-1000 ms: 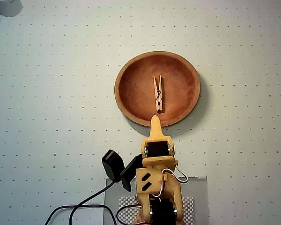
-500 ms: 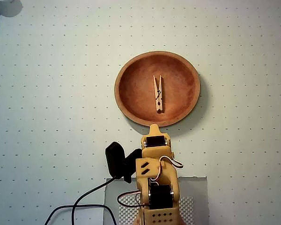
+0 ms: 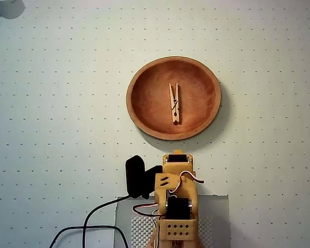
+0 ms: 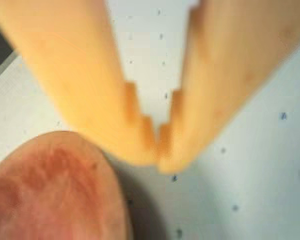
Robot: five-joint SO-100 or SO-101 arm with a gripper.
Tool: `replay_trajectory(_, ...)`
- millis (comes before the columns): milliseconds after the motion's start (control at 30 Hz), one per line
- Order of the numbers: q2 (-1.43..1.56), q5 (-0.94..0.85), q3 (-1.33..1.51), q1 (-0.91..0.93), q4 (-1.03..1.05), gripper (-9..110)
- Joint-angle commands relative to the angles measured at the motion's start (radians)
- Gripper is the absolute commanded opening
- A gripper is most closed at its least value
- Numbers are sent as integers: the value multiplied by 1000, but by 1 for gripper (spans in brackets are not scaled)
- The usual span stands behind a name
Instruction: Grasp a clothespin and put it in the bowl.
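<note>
Clothespin (image 3: 174, 104) in bowl (image 3: 139, 111); hand (image 4: 159, 159) closed, empty, nearby.

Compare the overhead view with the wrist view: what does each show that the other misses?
Only the overhead view shows the clothespin lying inside the bowl, plus the arm's body and black cable. Only the wrist view shows the end effector close up, its tips meeting with nothing between them, beside the bowl's rim. Both share the bowl and the dotted white table.
</note>
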Motion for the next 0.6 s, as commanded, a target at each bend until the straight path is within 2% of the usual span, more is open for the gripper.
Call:
replay_trajectory(0, 14, 6, -15, 2, -25, -3)
replay_trajectory(333, 14, -83, -15, 8, -23, -3)
replay_trajectory(567, 14, -60, -15, 3, -23, -3)
